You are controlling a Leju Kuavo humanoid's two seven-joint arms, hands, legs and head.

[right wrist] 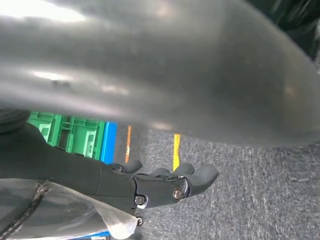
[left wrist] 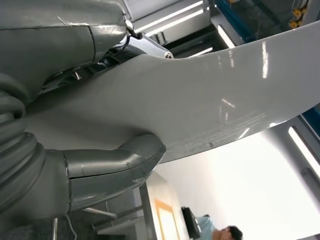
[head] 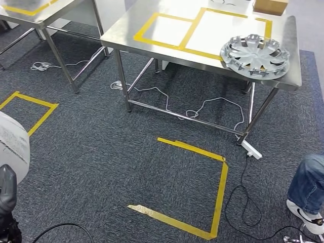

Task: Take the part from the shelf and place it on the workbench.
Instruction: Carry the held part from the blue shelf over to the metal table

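Head view: a pale grey curved part (head: 13, 144), cut off at the frame's 9 o'clock edge, sits above a dark portion of the robot. Left wrist view: the left hand (left wrist: 86, 165) clamps this part (left wrist: 211, 100), the thumb (left wrist: 124, 162) pressed on its smooth glossy face. Right wrist view: a blurred grey surface, probably the same part, spans the frame; the right hand (right wrist: 158, 185) shows dark fingers (right wrist: 200, 176) extended beneath it, contact indeterminate, so its state cannot be told. At 12 to 1 o'clock stands the steel workbench (head: 126, 28), marked with yellow tape (head: 183, 38) and bearing a silver wheel cover (head: 255, 54). Grey carpet (head: 114, 152) carries cables; a seated person's leg (head: 307, 185) enters at 4 o'clock.
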